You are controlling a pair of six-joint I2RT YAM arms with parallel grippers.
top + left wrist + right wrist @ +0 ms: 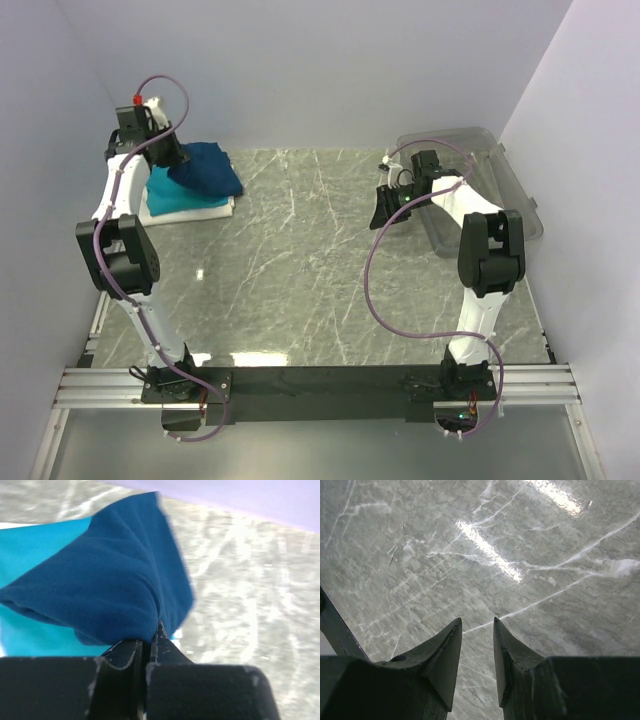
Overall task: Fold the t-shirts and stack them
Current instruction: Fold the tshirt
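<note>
The navy blue t-shirt (207,168) lies bunched on top of the folded teal t-shirt (170,190), which rests on a white one (200,212) at the back left of the table. My left gripper (168,160) is shut on the navy shirt's edge; in the left wrist view the gripper (151,635) pinches the navy cloth (110,585) over the teal shirt (40,545). My right gripper (383,208) hangs open and empty above bare marble, also shown in the right wrist view (477,625). The chest print is hidden.
A clear plastic bin (480,185) stands at the back right, beside the right arm. Walls close in the left, back and right sides. The marble tabletop (300,260) spreads between the arms.
</note>
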